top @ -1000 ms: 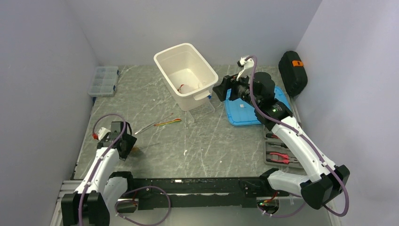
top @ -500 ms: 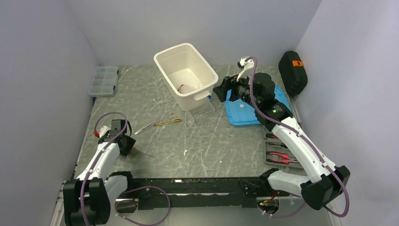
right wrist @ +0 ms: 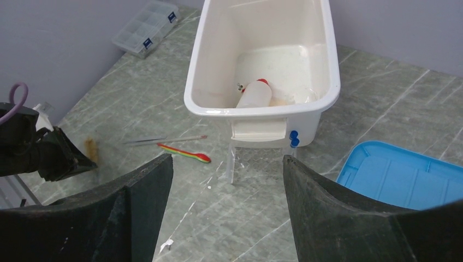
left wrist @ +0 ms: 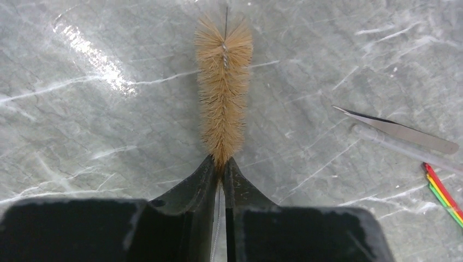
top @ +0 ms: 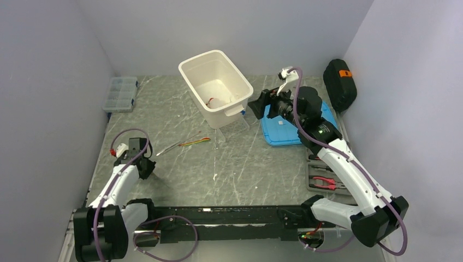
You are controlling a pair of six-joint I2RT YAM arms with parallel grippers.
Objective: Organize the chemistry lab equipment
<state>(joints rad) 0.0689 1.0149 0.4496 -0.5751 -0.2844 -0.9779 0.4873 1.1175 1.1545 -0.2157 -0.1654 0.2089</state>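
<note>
Left gripper [left wrist: 220, 164] pinches the wire brush [left wrist: 224, 87] where its bristles meet the stem, well short of the white bin [right wrist: 262, 112].

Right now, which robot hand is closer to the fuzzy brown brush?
Left. The left gripper grips the brush; the right gripper hovers far away, near the white tub.

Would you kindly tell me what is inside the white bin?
A squeeze bottle lies on its side on the bin floor, with a clear round item beside it. The near wall hides the floor strip closest to the right wrist camera.
</note>
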